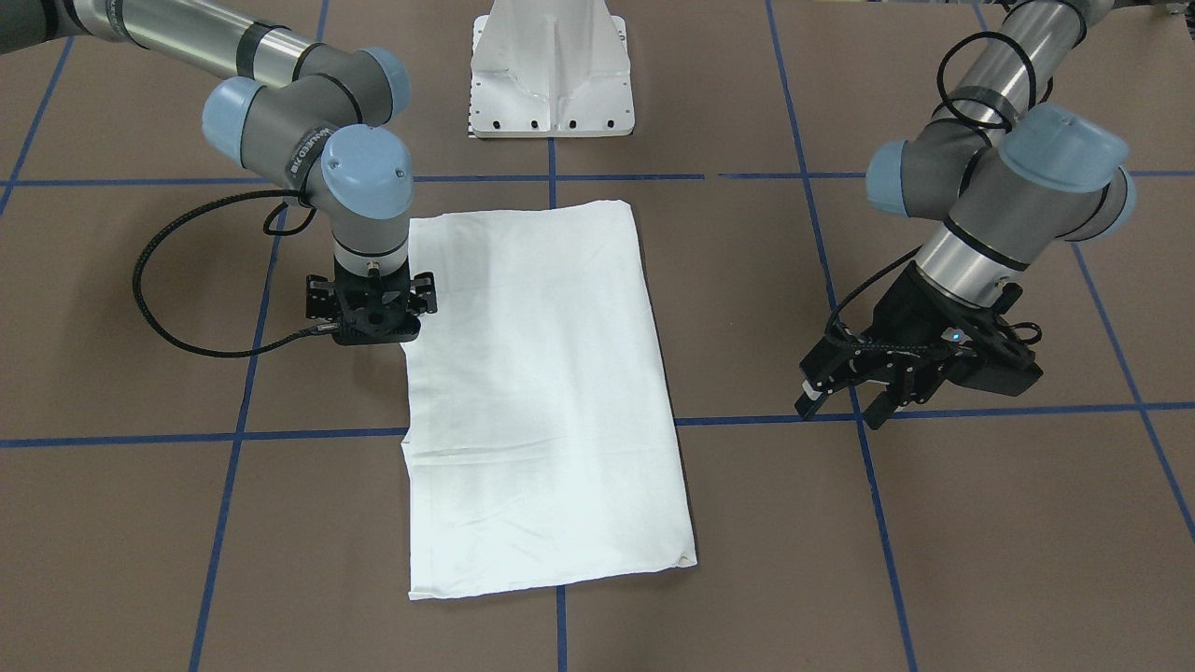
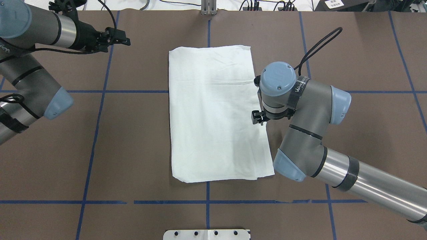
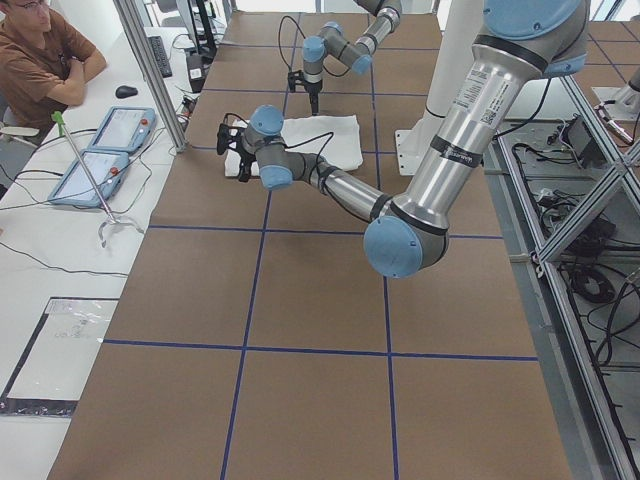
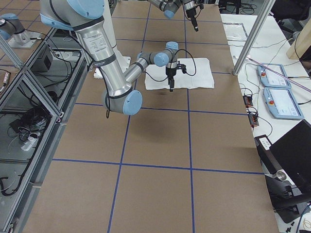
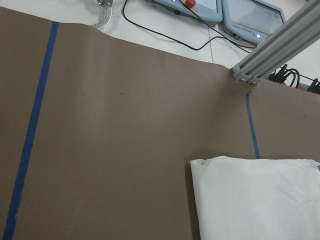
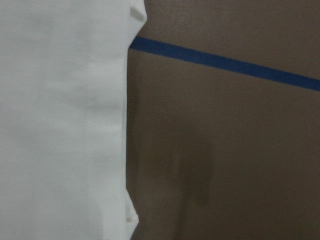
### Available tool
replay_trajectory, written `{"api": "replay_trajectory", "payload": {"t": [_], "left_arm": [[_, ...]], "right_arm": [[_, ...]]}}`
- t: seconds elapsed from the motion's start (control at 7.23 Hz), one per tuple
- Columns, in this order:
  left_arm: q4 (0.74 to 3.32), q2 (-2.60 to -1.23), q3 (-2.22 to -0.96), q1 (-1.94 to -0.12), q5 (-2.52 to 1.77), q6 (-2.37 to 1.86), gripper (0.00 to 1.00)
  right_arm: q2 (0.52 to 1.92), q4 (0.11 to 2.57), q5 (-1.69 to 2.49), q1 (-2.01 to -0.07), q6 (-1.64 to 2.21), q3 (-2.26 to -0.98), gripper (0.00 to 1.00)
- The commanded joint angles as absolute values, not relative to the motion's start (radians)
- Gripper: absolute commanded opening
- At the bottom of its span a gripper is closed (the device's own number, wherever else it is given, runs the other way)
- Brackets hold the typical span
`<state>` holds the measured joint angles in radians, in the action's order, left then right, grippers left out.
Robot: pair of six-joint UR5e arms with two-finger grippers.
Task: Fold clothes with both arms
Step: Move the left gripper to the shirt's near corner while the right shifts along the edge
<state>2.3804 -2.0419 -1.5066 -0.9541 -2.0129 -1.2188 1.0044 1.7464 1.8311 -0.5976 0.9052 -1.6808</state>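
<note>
The white T-shirt (image 1: pixel 541 401) lies folded into a long flat rectangle on the brown table, and in the overhead view (image 2: pixel 213 113) it sits at the middle. No text, collar or label shows. My right gripper (image 1: pixel 373 322) points straight down at the shirt's long edge on my right, about halfway along. It is open. The right wrist view shows that shirt edge (image 6: pixel 60 120) close up. My left gripper (image 1: pixel 843 408) is open and empty, off the shirt over bare table. The left wrist view shows one shirt corner (image 5: pixel 255 200).
The white pedestal base (image 1: pixel 551 75) stands at the robot's side of the table. Blue tape lines (image 1: pixel 560 434) cross the brown surface. Beyond the far edge an operator (image 3: pixel 40 50) sits by teach pendants (image 3: pixel 110 140) and an aluminium post (image 3: pixel 150 70).
</note>
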Motion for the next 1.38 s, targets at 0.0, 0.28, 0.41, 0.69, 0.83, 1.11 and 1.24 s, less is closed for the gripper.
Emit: {"api": "replay_trajectory", "payload": {"t": [0.0,0.28,0.41,0.69,0.83,1.11,1.24], "left_arm": [[2.372,-2.039,-1.519,-0.954,-2.025,-1.221,1.00],[2.272,-2.004,-1.631,-0.948,-2.124,-1.262,1.00],[2.214,-1.967,-1.716,-0.940,-2.156,-1.316,1.00],[2.146,-1.956,-1.836,-0.748,-2.094,-1.591,1.00],[2.146,-1.957,-1.859,-0.632,-2.003,-1.709,1.00],[2.131,-1.963,-1.859,-0.430,-1.849,-1.914,1.00],[2.064,-1.970,-1.861,-0.361,-1.830,-1.960,1.00]], "right_arm": [[1.047,1.750,1.850,-0.603,0.916,-1.820,1.00],[1.109,1.750,1.850,-0.604,0.919,-1.961,1.00],[1.123,1.750,1.871,-0.610,0.920,-2.015,1.00],[1.153,1.747,1.936,-0.612,0.964,-2.104,1.00],[1.154,1.743,1.950,-0.618,1.007,-2.129,1.00],[1.151,1.741,2.054,-0.688,1.014,-2.131,1.00],[1.149,1.740,2.071,-0.710,1.014,-2.128,1.00]]}}
